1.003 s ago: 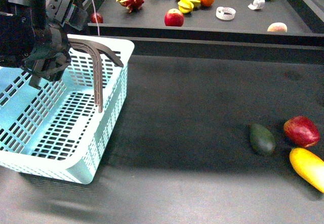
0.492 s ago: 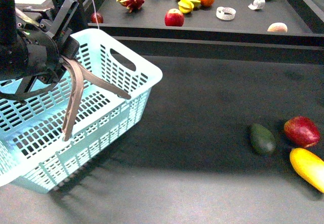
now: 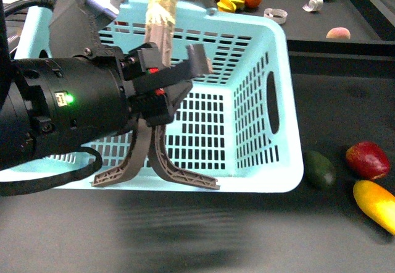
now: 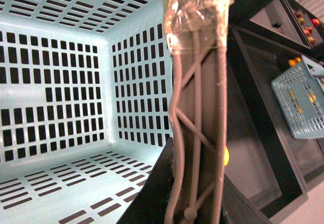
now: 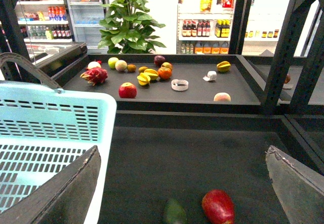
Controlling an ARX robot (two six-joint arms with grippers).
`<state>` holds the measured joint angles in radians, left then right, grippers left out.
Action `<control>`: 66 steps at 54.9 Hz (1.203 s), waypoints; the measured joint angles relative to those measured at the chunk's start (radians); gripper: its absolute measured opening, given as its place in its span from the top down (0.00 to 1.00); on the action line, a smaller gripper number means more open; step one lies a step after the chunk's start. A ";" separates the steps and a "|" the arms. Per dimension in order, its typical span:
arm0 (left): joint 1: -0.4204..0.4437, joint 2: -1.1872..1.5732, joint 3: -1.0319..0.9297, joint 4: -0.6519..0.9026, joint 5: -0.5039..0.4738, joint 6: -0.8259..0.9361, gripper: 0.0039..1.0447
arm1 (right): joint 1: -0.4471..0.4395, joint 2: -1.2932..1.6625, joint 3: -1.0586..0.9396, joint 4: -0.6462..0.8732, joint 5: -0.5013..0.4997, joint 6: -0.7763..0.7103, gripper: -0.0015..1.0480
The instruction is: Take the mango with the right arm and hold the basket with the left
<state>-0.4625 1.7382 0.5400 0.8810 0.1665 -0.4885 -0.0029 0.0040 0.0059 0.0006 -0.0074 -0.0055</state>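
The light blue basket (image 3: 259, 69) hangs tilted at the middle of the front view, its open side toward me. My left gripper (image 3: 162, 83), on the bulky black arm with a green light, is shut on the basket's two brown handles (image 3: 157, 20). The left wrist view shows the handles (image 4: 197, 107) between the dark fingers (image 4: 144, 193) and the basket's inside (image 4: 61, 82). The yellow mango (image 3: 374, 205) lies on the dark table at the right edge, next to a red fruit (image 3: 368, 160) and a dark green fruit (image 3: 320, 169). My right gripper (image 5: 182, 153) is open and empty above the red fruit (image 5: 218, 207); the mango is out of that view.
A raised back shelf (image 3: 364, 20) holds several loose fruits and a white ring; it also shows in the right wrist view (image 5: 192, 97). Black frame posts (image 5: 283, 41) stand at the right. A second slotted basket (image 4: 298, 102) sits on a lower shelf in the left wrist view.
The left arm has swung the basket from the left side to the middle and lifted it, tilting it toward me. The three fruits on the table have not moved.
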 joint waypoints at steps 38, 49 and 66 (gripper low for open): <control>-0.060 -0.013 -0.030 0.080 -0.096 -0.017 0.95 | 0.000 0.000 0.000 0.000 0.000 0.000 0.08; -0.061 -0.016 -0.030 0.080 -0.096 -0.017 0.95 | -0.019 0.023 0.010 -0.030 -0.043 -0.007 0.08; -0.062 -0.018 -0.031 0.080 -0.097 -0.020 0.95 | -0.328 0.961 0.061 0.637 -0.279 -0.158 0.08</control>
<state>-0.5243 1.7199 0.5095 0.9611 0.0700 -0.5083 -0.3305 0.9649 0.0666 0.6376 -0.2863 -0.1638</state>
